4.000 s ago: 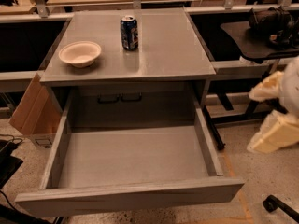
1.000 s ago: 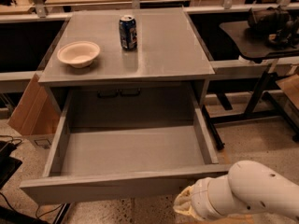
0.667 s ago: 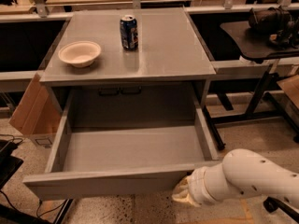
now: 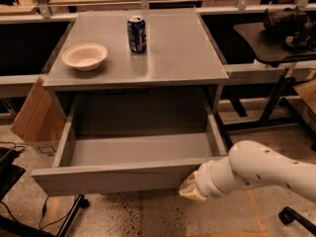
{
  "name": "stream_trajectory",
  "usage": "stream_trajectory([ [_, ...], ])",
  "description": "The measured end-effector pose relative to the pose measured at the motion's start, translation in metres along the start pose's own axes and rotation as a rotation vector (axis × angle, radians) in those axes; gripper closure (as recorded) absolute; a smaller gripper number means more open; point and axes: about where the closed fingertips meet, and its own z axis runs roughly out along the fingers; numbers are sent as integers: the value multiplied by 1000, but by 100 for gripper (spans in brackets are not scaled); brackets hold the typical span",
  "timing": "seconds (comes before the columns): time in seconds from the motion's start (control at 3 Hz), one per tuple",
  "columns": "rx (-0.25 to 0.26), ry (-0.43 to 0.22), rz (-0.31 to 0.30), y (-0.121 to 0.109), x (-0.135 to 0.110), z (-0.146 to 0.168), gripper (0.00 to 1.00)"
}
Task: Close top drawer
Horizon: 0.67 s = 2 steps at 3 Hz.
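Note:
The top drawer (image 4: 128, 149) is a wide matte grey tray with a plain flat front (image 4: 113, 177), pulled partly out of the grey cabinet and empty inside. My gripper (image 4: 190, 187) is at the right end of the drawer front, pressed against it from the outside, at the end of my white arm (image 4: 256, 172) that comes in from the lower right. The fingers show at the lower edge of the drawer front.
On the cabinet top (image 4: 182, 53) stand a white bowl (image 4: 84, 56) at the left and a blue can (image 4: 137, 34) near the back middle. A cardboard box (image 4: 34, 115) leans at the cabinet's left. A dark table and metal legs (image 4: 276, 93) stand at the right.
The drawer has slid back into the cabinet; less of its inside shows. My arm swung in from the right to the drawer front and has moved inward with it.

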Motion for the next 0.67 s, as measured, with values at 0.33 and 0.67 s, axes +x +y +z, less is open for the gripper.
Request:
stream_trajectory([
  [0.33, 2, -2, 7, -7, -1, 1, 100],
  [0.67, 27, 4, 61, -46, -1, -4, 100],
])
